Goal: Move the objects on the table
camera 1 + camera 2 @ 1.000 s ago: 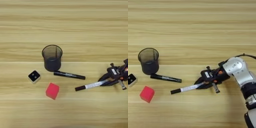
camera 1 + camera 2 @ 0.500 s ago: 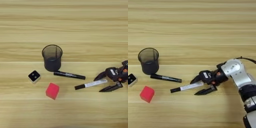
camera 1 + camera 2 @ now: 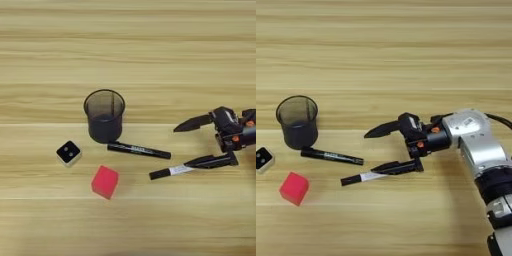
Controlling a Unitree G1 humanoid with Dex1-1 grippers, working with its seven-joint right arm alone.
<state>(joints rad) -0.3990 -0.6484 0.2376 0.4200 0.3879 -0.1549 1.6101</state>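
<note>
From my station I saw the light wooden bench, its grain and plank lines running left to right, carrying 5 things. A black mesh cup stood upright left of centre. Just beside its base lay a black marker, stretched toward the right. Further right and nearer me lay a white marker with black cap, cap end pointing left, apart from the black one. A small white cube with a black dotted face sat left of the cup, and a red cube rested near it, nearer me.
</note>
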